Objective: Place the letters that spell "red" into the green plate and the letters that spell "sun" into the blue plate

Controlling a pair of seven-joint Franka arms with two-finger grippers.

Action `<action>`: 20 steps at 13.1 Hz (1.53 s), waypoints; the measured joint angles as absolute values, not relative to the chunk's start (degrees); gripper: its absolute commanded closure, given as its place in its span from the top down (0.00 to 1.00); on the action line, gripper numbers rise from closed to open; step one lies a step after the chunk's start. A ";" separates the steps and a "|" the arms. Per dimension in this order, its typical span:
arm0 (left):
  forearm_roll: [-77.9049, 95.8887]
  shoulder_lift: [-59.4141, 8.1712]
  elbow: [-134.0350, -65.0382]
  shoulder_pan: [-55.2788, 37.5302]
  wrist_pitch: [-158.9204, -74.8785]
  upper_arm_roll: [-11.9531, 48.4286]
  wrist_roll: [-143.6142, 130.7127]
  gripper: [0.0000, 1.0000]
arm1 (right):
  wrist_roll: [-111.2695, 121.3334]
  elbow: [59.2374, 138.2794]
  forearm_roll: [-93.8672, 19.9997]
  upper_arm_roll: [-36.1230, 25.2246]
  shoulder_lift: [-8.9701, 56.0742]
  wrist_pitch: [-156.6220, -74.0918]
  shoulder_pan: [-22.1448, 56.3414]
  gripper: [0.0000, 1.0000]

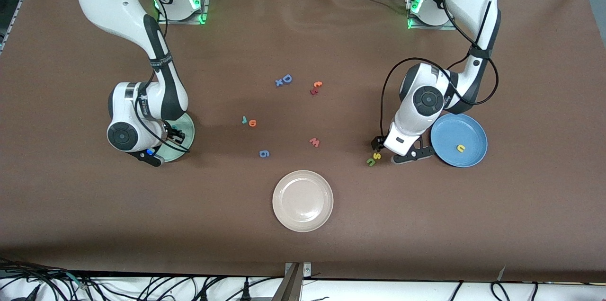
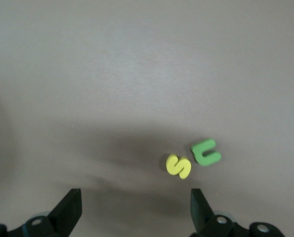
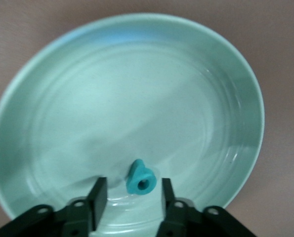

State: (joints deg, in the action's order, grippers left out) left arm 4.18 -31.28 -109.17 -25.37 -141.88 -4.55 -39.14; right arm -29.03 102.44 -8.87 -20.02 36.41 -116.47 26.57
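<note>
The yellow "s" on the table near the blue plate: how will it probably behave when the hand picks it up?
The yellow "s" looks like thick foam, so probably light and slightly squashy. It lies flat, so rolling seems unlikely. Being tiny beside the olive-green letter, it may slide when nudged.

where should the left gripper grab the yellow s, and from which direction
From straight above, jaws closing across the narrow width of the yellow s, which lies flat on the table. The olive-green letter sits close beside it, so probably set the jaws on the two sides away from that neighbour. The left gripper hovers over it, jaws open.
</note>
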 measured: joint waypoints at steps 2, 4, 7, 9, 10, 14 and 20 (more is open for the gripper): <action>6.45 -31.78 -108.97 -25.42 -141.95 -4.49 -44.29 1.00 | -29.71 99.92 -9.03 -20.02 35.66 -113.24 26.64 0.99; 9.63 -32.11 -108.94 -25.45 -142.78 -4.49 -46.15 1.00 | -33.99 96.76 -9.24 -19.90 34.28 -109.32 27.34 0.99; 9.54 -32.22 -108.84 -25.81 -144.66 -4.45 -45.75 0.99 | -45.11 94.53 -10.48 -19.46 33.07 -108.11 31.65 0.99; 5.76 -32.34 -108.82 -26.35 -144.79 -4.39 -37.75 0.99 | -53.81 94.39 -13.43 -19.32 33.13 -109.03 35.55 0.99; 4.18 -32.44 -108.81 -26.50 -144.84 -4.36 -32.70 0.98 | -58.14 94.39 -14.01 -19.27 33.17 -110.03 37.21 0.99; 3.20 -32.73 -108.78 -26.55 -144.94 -4.42 -17.51 0.90 | -72.92 94.83 -14.75 -18.19 33.72 -115.47 41.51 0.95; 3.20 -34.11 -108.78 -26.74 -147.67 -4.38 -12.66 0.79 | -94.78 96.86 -14.78 -17.97 36.59 -123.17 48.01 0.88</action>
